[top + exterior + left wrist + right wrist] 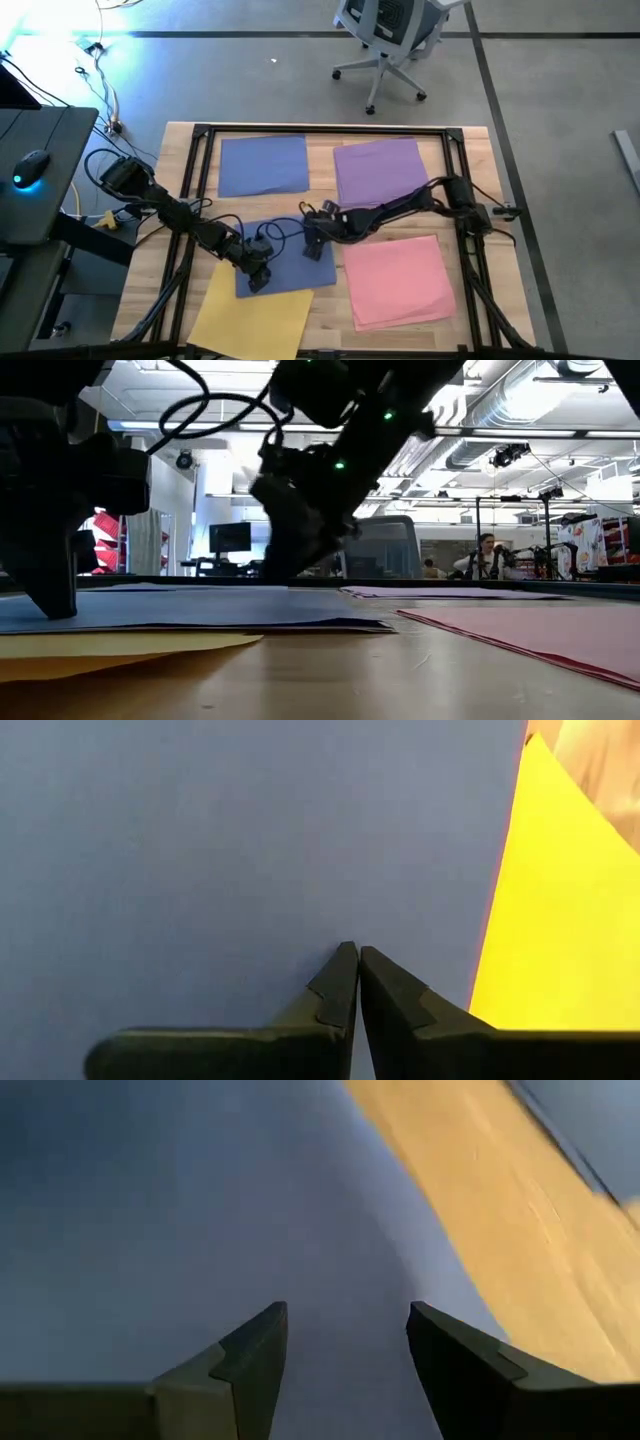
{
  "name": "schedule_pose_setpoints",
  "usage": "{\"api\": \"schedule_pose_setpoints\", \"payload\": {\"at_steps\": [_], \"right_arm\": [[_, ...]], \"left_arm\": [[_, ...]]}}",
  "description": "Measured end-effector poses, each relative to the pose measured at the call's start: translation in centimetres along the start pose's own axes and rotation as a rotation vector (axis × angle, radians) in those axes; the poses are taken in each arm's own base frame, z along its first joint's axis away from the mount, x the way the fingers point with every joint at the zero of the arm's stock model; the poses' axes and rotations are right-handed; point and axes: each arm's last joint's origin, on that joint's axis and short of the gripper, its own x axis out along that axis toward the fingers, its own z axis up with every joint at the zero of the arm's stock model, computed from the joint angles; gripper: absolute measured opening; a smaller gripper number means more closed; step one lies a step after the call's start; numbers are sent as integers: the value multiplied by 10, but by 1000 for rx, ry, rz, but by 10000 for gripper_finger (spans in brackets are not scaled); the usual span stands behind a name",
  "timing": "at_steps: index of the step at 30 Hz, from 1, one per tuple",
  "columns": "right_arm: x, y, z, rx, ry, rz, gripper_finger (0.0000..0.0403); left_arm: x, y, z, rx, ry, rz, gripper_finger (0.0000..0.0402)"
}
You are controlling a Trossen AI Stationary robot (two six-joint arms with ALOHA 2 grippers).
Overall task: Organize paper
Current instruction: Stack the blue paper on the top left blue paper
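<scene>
A periwinkle blue sheet [295,275] lies flat in the middle of the table, its near left part over a yellow sheet [250,318]. My left gripper [258,283] is shut, with its tips on this blue sheet near the yellow one [560,920]. My right gripper [314,250] is open over the same sheet's [150,1230] far right part, close to its edge, with bare wood beside it. A second blue sheet [262,165] and a purple sheet [380,170] lie flat at the far side. A pink sheet [400,280] lies flat at the near right. My left gripper presses the tips of its shut fingers [340,970] down on the blue sheet's top face [330,920], close to the edge beside the yellow sheet. It comes slanting down from the table's left. The sheet lies flat under it. Whether my right gripper touches the sheet, I cannot tell.
A black metal frame [200,130] runs along the table's far and side edges. Cables [270,235] loop over the middle sheet. Left of the table stands a dark desk with a mouse [32,165]. An office chair [390,40] is beyond the far edge, and a person [487,555] sits far back in the room.
</scene>
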Motion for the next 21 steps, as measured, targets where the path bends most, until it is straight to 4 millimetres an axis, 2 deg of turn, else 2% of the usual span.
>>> {"api": "schedule_pose_setpoints", "payload": {"at_steps": [4, 7, 14, 21], "right_arm": [[15, -9, -1, 92, 37, 65, 193], [18, -2, 1, 46, 10, 164, 193], [3, 38, -4, -187, -55, 267, 193], [-17, 60, -13, -236, -139, 96, 193]], "left_arm": [[0, 2, 2, -9, 11, 1, 0], [0, 4, 5, -22, 17, 2, 0], [0, 6, 8, -9, 31, -6, 0], [0, 6, 8, -8, 28, -4, 0]]}}
